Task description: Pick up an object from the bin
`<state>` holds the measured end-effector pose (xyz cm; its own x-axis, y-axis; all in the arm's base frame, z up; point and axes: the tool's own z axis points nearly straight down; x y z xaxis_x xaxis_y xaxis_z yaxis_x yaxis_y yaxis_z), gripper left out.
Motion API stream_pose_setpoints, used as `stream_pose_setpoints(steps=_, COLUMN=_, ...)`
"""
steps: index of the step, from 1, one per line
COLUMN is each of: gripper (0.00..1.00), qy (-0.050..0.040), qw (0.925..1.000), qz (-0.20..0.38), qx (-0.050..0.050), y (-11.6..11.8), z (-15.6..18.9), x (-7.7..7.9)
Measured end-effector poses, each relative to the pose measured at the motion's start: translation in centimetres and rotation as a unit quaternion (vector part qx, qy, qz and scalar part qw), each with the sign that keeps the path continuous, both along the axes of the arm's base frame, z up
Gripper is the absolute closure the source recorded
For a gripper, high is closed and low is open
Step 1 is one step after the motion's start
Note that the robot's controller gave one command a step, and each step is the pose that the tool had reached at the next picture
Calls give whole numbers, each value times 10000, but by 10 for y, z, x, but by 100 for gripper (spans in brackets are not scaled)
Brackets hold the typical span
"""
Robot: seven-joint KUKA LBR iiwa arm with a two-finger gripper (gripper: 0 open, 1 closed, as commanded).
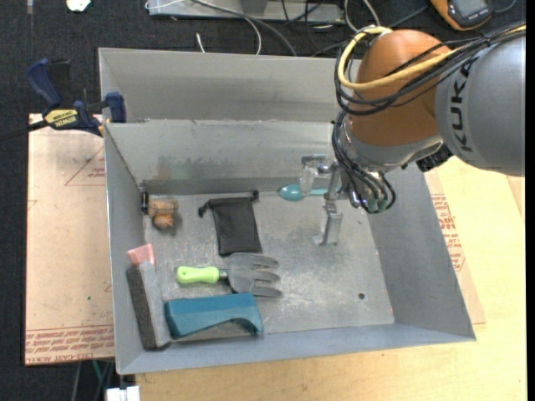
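Orange-domed wrist [399, 78] carries the gripper [328, 200] low at one o'clock in the grey metal bin [411, 253]. We cannot tell whether it is open or closed. At its nine o'clock lies a small teal plastic spoon [292, 192], handle toward it. We judge grasping is in hand; next comes a firm close, then a lift.

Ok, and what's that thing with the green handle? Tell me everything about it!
It is a little garden fork. Its handle is bright green, plastic or rubber by the look; its head is dull grey metal with flat prongs spread like a fan. It lies flat on the bin's floor, front left, handle pointing left, prongs right. A black pouch lies just behind it and a blue thing just in front, so close I cannot tell if they touch.
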<state>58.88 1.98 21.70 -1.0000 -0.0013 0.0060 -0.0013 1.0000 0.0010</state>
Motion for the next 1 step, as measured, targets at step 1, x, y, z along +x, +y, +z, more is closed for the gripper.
stream_pose_setpoints(steps=1, gripper=0, qy=-37, qw=10000, qz=-3, qx=1, y=0, z=5, x=1)
